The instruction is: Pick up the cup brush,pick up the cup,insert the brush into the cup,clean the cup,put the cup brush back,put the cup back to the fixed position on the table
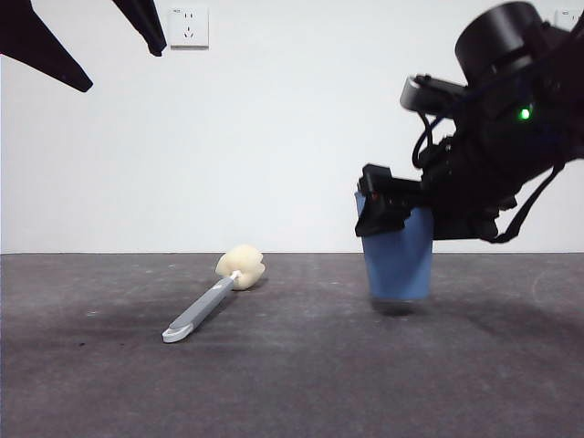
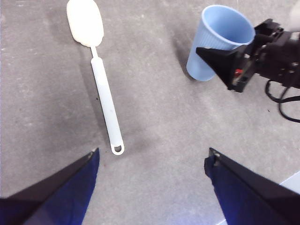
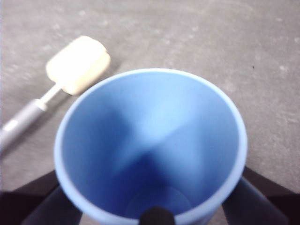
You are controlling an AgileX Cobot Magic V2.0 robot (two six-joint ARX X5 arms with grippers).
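Note:
The smooth blue cup (image 1: 399, 260) is upright in my right gripper (image 1: 392, 208), whose jaws are shut on its upper part; its base hangs just above the table (image 1: 292, 392), over a small shadow. The right wrist view looks into the empty cup (image 3: 150, 140) between the right gripper's jaws (image 3: 150, 206). The cup brush (image 1: 203, 310) lies flat on the table left of the cup, with its cream sponge head toward the back. My left gripper (image 2: 153, 152) is open and empty, high above the brush (image 2: 105, 101). That view also shows the cup (image 2: 220, 37) and the right gripper (image 2: 234, 65).
A white wall with a power socket (image 1: 188, 26) stands behind the table. My left gripper's black tips (image 1: 123, 68) show at the top left of the front view. The right arm's dark bulk fills the upper right.

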